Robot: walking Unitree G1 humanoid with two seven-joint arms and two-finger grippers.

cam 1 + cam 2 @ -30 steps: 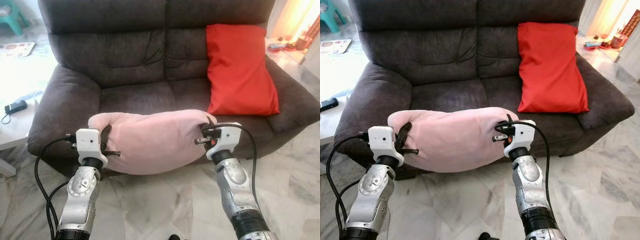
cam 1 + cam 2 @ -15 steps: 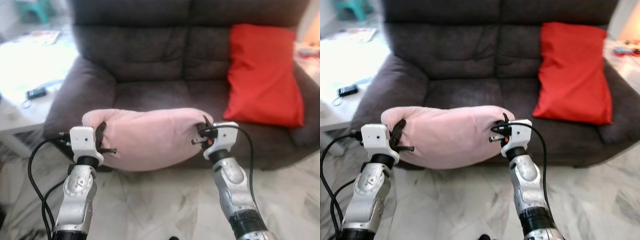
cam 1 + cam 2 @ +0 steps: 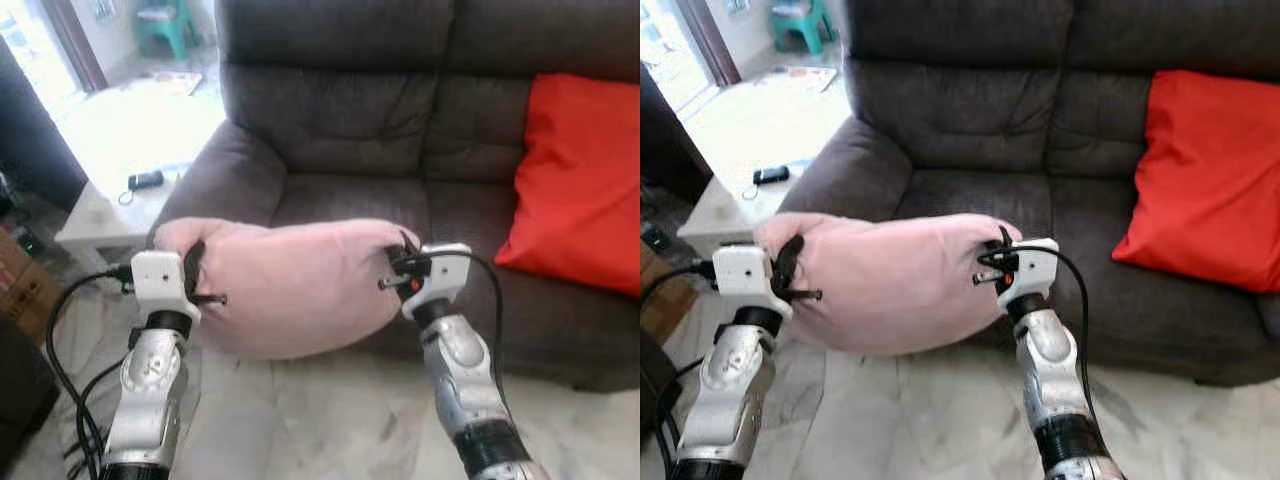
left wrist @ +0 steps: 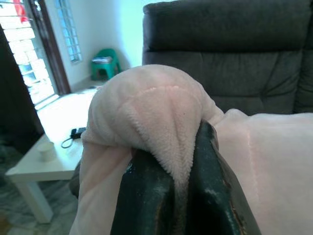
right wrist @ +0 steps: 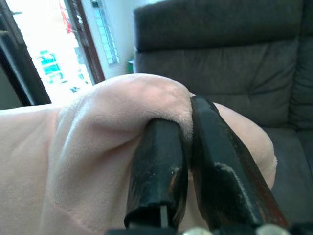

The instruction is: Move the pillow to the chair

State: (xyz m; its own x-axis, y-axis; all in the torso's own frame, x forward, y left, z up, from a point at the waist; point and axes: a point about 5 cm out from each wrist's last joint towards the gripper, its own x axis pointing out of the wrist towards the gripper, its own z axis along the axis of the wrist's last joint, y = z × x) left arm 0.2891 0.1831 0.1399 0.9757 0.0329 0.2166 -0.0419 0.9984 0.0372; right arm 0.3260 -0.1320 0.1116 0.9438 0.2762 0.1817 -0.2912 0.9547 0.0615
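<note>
Pink pillow (image 3: 290,285) | I have left tool (image 3: 192,272), right tool (image 3: 405,262) clamped on its ends | carry level, grips even, off sofa (image 3: 400,120).

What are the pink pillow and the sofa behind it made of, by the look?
Pink pillow: soft plush or fleece, matte; fuzzy nap shows where the left gripper pinches it.
Sofa: dark grey-brown woven or suede-like upholstery, matte, with tufted creases; exact fabric unclear.

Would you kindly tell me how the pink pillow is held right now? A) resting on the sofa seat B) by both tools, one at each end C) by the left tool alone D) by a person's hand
B: the left tool and right tool each pinch an end of the pink pillow.
</note>
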